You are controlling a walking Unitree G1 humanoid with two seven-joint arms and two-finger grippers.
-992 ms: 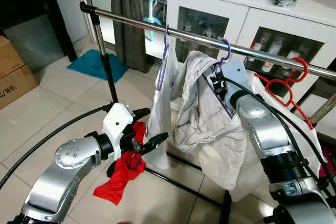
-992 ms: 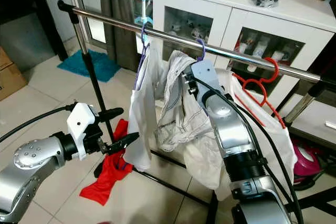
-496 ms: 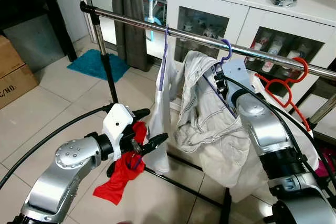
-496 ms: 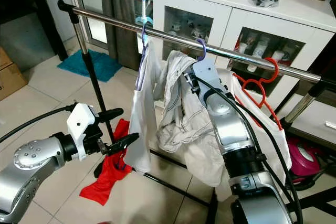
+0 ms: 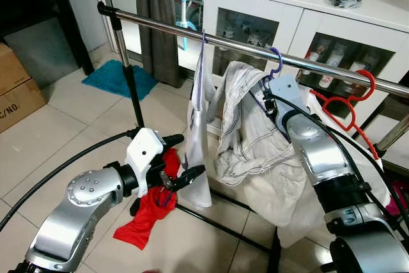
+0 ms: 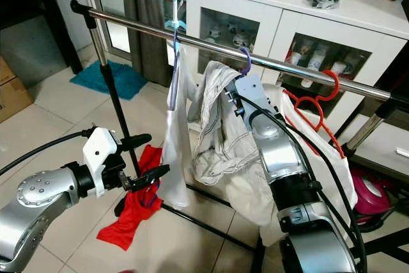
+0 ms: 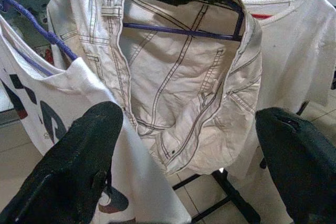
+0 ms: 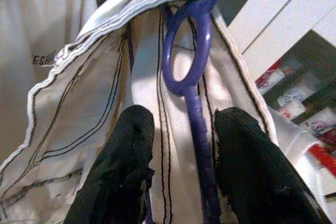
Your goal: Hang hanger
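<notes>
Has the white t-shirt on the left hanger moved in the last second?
Yes. The white t-shirt has swung rightward, away from the rack's upright pole.

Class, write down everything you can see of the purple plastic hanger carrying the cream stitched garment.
The purple plastic hanger has a hook, a closed loop at the neck and a thin crossbar. Its hook is over the chrome rail. The cream garment with dark stitching is draped over it, hanging crumpled. The right gripper sits at its neck, one black finger on each side of the stem.

Purple hanger (image 5: 273,62) hooks over the steel rail (image 5: 160,27). A cream stitched garment (image 5: 246,132) droops from it, tilted slightly.
</notes>
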